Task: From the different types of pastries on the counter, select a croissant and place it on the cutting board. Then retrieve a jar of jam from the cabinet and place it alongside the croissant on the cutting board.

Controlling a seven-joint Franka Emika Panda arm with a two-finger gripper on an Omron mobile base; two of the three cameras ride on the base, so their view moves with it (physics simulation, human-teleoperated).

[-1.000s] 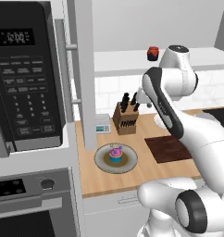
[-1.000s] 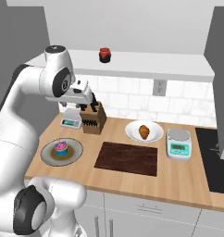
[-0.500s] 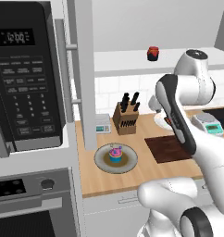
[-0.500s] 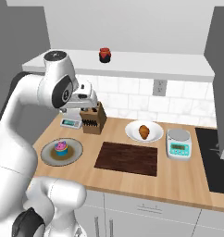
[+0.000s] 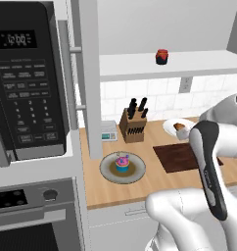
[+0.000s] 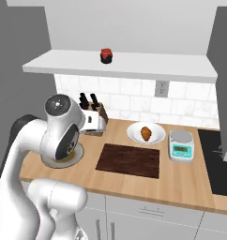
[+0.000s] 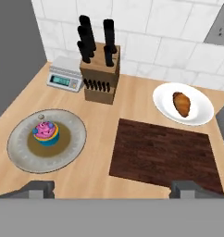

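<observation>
The white arm has swung right and lower, its gripper (image 7: 112, 187) spread wide above the counter. At left sits the pink-frosted cupcake (image 7: 46, 132); the dark wooden cutting board (image 7: 164, 152) lies bare; far right, the golden-brown croissant (image 7: 182, 103) rests on a white plate (image 7: 202, 115).

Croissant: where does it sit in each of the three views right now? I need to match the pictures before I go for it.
Left base view: croissant right of centre, on the white plate, partly behind the arm.
Right base view: right of centre, on the same plate, left of the kitchen scale.
Hand view: upper right, on the plate.
Shared landmark: the cutting board lies beside the plate, nearer the robot.
</observation>
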